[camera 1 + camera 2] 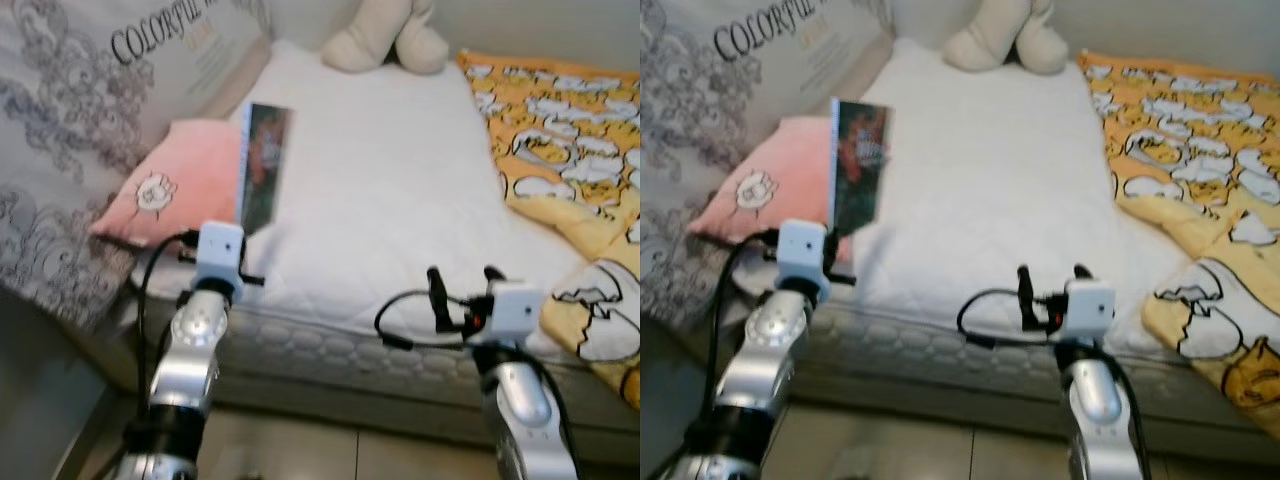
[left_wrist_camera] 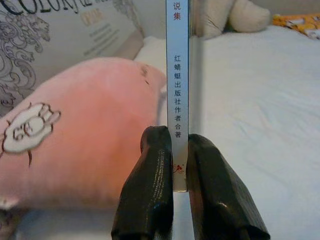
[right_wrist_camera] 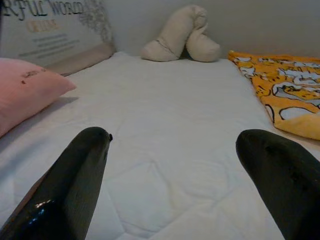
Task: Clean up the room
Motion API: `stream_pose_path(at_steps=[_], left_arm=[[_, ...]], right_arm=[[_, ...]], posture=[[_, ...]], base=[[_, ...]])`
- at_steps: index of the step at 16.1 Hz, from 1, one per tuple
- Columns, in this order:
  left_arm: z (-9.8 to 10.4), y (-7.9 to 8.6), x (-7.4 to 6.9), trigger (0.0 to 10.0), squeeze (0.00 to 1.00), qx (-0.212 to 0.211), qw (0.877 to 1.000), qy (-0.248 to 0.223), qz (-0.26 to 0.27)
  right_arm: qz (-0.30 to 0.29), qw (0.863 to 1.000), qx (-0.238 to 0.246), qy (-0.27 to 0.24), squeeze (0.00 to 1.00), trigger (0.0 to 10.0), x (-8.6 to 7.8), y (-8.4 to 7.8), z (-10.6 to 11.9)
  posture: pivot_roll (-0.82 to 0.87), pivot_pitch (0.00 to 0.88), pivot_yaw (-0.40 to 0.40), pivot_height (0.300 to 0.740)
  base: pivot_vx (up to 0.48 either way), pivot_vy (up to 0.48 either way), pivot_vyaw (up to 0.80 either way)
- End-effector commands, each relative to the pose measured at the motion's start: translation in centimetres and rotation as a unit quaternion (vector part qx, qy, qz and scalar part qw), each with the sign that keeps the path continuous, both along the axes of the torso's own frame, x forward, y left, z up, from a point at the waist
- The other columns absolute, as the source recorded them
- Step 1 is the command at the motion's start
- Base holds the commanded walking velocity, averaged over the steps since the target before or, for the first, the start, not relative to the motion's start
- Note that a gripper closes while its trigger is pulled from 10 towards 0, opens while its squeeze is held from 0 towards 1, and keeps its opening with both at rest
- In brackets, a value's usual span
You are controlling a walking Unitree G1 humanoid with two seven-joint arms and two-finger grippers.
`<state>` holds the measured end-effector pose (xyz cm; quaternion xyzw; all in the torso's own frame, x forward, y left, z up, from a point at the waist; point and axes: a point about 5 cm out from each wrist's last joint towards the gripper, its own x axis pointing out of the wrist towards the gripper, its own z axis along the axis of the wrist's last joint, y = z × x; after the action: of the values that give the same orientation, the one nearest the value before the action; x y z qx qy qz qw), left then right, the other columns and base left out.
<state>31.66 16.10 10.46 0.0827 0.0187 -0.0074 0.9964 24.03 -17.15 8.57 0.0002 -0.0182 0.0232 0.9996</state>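
Left wrist view: left gripper (image 2: 180, 165) jaws clamped on book (image 1: 263, 168) spine, long axis upright — centre of frame, above mattress (image 1: 400, 180) edge, beside pink pillow (image 1: 180, 185). Right gripper (image 1: 465, 290) jaws wide, empty.

Left arm: raised, reaching forward.
Left gripper (image 2: 180, 172): fingers (image 2: 152, 195) clamped on the lower end of a book (image 1: 264, 168), held upright.
Right arm: extended forward, level with the left.
Right gripper (image 3: 185, 165): fingers (image 3: 75, 185) spread wide, holding nothing.
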Motion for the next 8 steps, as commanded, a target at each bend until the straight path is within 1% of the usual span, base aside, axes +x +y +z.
stream_pose_path(at_steps=[1,4,8], left_arm=[[1.35,-0.39,0.75,0.0,0.0,-0.014,1.0,-0.026,0.001],[1.38,-0.7,1.02,0.0,0.0,-0.016,1.0,-0.025,-0.008],[1.59,-1.0,1.41,0.0,0.0,-0.02,0.999,-0.028,-0.013]], right_arm=[[-0.015,1.0,0.001,-0.009,0.07,10.0,-0.13,-0.63,0.26],[-0.021,1.0,-0.002,-0.014,0.07,10.0,0.43,-0.41,0.48],[0.005,1.0,-0.007,-0.009,0.07,10.0,0.77,0.12,0.43]], posture=[[-0.05,0.0,-0.004,0.732],[-0.05,0.0,0.003,0.732],[-0.06,0.0,0.009,0.732]], base=[[0.45,0.0,0.0],[0.45,0.0,0.0],[0.48,0.0,0.0]])
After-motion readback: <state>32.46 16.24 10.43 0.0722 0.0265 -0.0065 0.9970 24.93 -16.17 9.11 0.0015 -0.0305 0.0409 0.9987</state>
